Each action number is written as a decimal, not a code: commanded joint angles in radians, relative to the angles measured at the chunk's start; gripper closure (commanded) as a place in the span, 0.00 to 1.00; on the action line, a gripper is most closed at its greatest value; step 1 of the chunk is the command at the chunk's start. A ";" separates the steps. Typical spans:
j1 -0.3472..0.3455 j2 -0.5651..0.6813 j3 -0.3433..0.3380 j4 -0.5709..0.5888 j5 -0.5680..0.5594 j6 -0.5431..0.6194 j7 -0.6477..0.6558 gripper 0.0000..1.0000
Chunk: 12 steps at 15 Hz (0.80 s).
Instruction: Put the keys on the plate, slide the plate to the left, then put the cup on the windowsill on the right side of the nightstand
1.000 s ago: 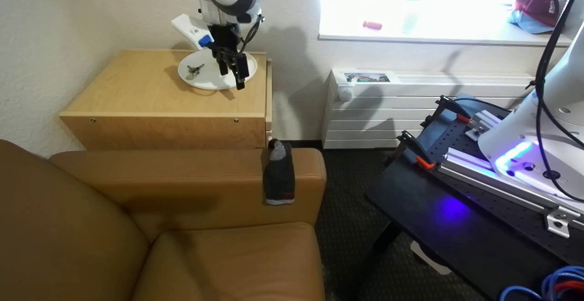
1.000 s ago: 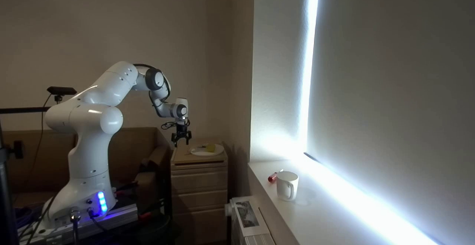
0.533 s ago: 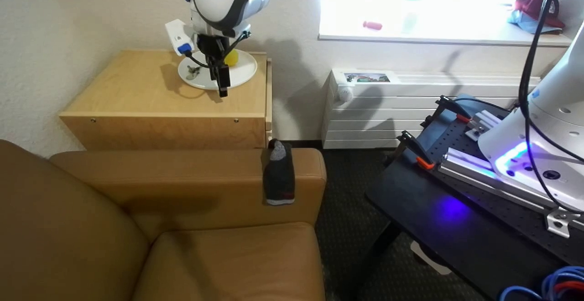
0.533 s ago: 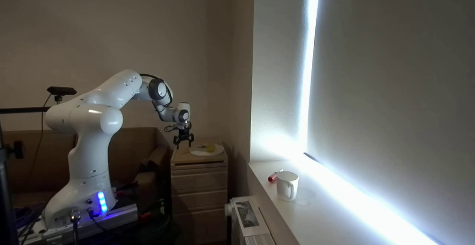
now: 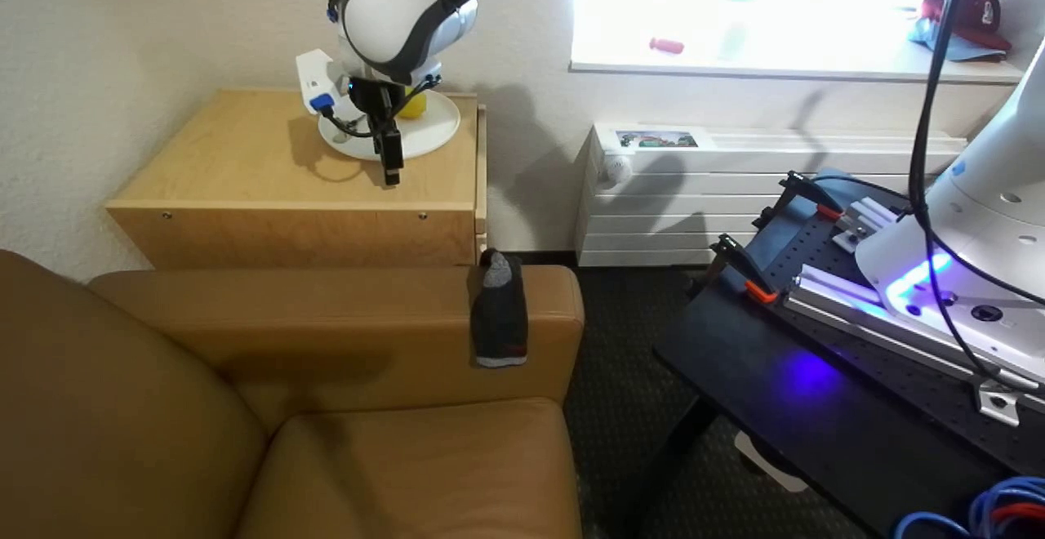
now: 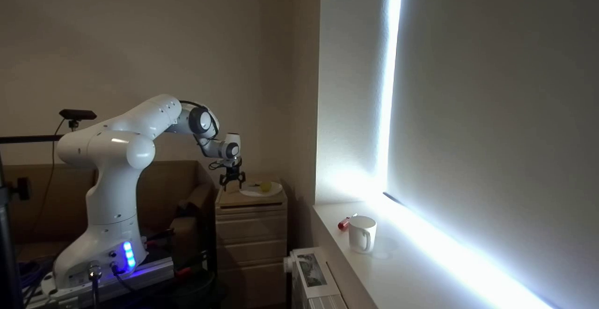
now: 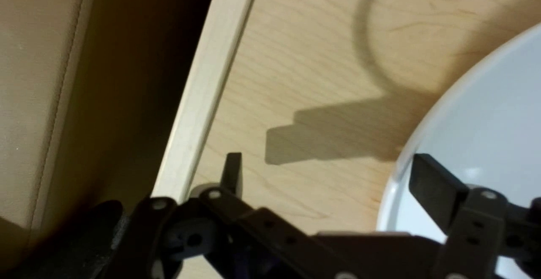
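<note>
The white plate (image 5: 437, 132) lies on the light wooden nightstand (image 5: 237, 167); it also shows in the wrist view (image 7: 498, 114). The keys (image 6: 254, 185) lie on the plate; in an exterior view the wrist hardware and cable partly cover them (image 5: 351, 125). My gripper (image 7: 331, 175) is open and empty, low over the plate's edge on the couch side. In the wrist view, the left finger (image 7: 232, 172) is over bare wood and the right finger (image 7: 435, 190) over the plate, with the rim between them. The white cup (image 6: 362, 235) stands upright on the windowsill (image 6: 393, 271).
A yellow fruit (image 5: 415, 104) sits on the plate. A red-handled tool (image 6: 344, 224) lies beside the cup, and a cap (image 5: 963, 12) is farther along the sill. The couch (image 5: 343, 302), with a dark sock (image 5: 500, 314), borders the nightstand. A radiator (image 5: 702, 188) is under the sill.
My gripper has come down and moved toward the couch side of the plate, turning somewhat. It stays open. The plate, keys, fruit and cup have not moved.
</note>
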State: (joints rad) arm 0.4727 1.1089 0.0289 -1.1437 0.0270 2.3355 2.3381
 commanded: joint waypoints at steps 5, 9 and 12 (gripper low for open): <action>0.014 0.019 -0.044 0.007 -0.015 0.001 0.045 0.00; 0.006 0.016 -0.036 0.000 -0.009 0.000 0.033 0.00; 0.005 0.016 -0.032 -0.003 -0.009 -0.001 0.024 0.00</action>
State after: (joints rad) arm 0.4796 1.1292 -0.0073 -1.1409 0.0175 2.3363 2.3730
